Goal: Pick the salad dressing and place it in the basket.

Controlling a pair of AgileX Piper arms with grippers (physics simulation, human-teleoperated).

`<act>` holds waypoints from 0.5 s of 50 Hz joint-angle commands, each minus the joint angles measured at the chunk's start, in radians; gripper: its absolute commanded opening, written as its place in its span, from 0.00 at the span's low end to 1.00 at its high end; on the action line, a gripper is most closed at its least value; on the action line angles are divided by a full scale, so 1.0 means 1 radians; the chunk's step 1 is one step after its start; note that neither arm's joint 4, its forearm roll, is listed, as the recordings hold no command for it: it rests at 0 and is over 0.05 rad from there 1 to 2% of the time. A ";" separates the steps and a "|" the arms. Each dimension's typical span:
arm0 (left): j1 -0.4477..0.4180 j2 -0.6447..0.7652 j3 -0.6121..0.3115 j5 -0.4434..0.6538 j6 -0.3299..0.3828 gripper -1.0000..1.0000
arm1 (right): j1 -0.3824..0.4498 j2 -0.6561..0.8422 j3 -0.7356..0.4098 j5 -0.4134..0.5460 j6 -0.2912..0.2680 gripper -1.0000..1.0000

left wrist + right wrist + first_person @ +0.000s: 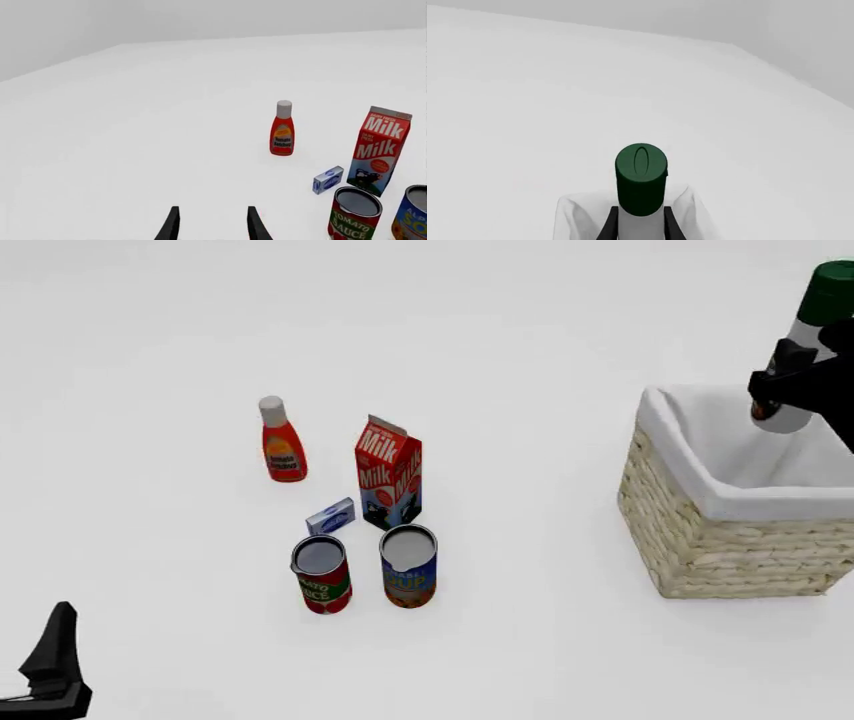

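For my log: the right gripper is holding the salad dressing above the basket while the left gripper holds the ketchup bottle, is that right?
Not quite. The left gripper is open and empty; the ketchup bottle stands on the table, as the front view shows. The right gripper does hold the salad dressing above the basket.

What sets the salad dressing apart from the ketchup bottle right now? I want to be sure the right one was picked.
The salad dressing has a dark green cap; the ketchup bottle has a white one. The dressing is held by the right gripper over the basket; the ketchup stands on the table. Both are upright.
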State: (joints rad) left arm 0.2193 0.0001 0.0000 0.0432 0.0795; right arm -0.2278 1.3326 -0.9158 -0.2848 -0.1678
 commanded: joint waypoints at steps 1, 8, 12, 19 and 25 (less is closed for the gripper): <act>-0.001 0.000 0.000 0.003 -0.003 1.00 | -0.006 0.052 -0.002 -0.023 0.009 0.00; 0.003 0.000 0.000 0.009 -0.003 1.00 | -0.008 0.066 0.006 -0.034 0.012 0.00; 0.004 0.000 0.000 0.010 -0.005 1.00 | -0.015 0.085 0.006 -0.042 0.016 0.00; 0.002 0.000 0.000 0.012 -0.006 1.00 | -0.018 0.097 0.019 -0.054 0.020 0.00; 0.000 0.000 0.000 0.014 -0.008 1.00 | -0.021 0.108 0.032 -0.066 0.023 0.00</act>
State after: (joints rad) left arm 0.2211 0.0001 0.0000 0.0539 0.0737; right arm -0.2433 1.4240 -0.8918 -0.3316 -0.1634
